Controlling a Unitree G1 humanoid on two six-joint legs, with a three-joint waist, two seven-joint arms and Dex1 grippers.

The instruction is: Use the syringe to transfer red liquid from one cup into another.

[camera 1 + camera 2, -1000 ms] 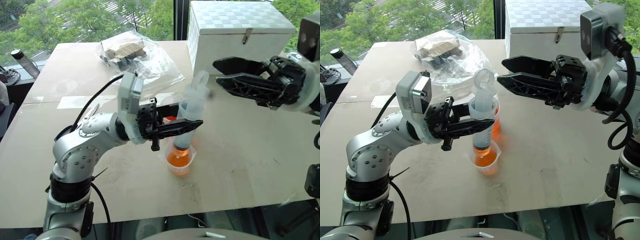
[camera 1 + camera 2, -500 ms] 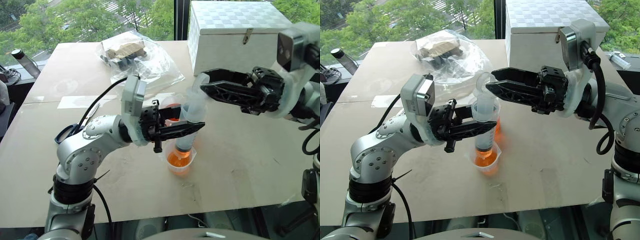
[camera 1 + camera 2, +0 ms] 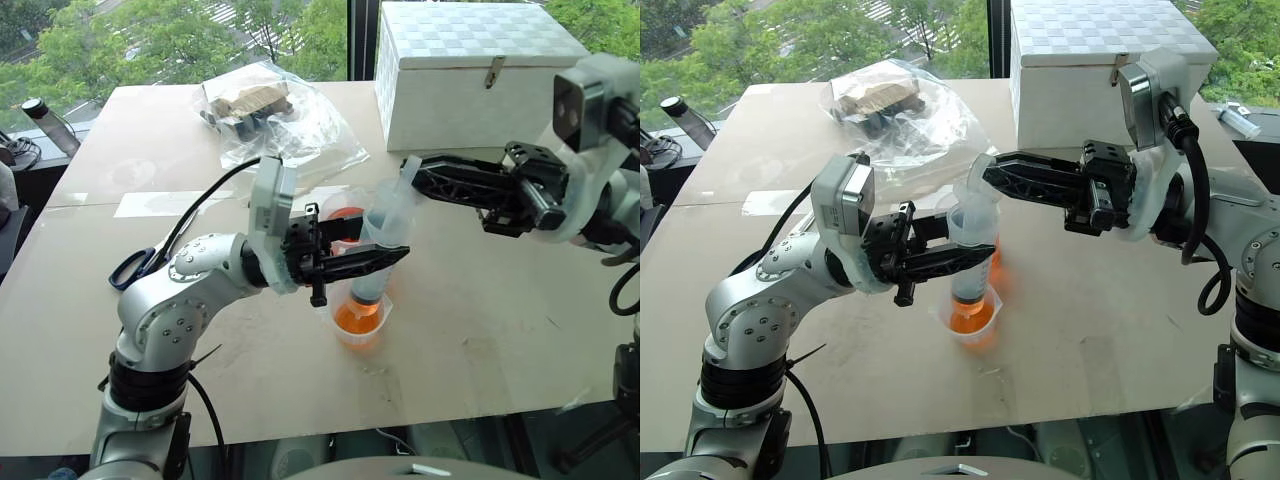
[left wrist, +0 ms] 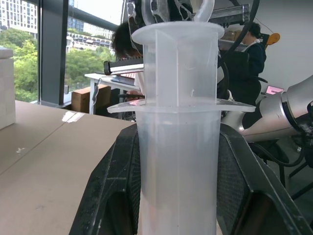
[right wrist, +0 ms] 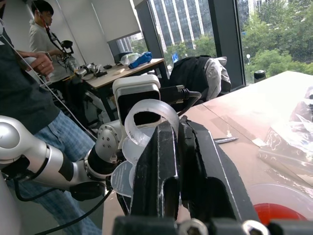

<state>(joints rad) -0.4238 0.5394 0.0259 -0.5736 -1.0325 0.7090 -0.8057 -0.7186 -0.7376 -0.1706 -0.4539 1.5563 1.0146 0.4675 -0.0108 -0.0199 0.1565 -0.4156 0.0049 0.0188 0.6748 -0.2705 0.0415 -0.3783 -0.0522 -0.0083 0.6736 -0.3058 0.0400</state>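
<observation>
Silver jointed arms, black two-fingered left pincer (image 3: 400, 255), white wrist cameras, black cables

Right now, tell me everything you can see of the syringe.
The syringe is a large clear plastic tube with a whitish plunger that ends in a ring on top. It stands upright, its orange-tinted tip down in the shorter cup, which holds orange-red liquid. The left claw is clamped around its barrel just under the flange. The right claw is shut on the plunger's ring. The taller handled cup stands close behind it.
</observation>
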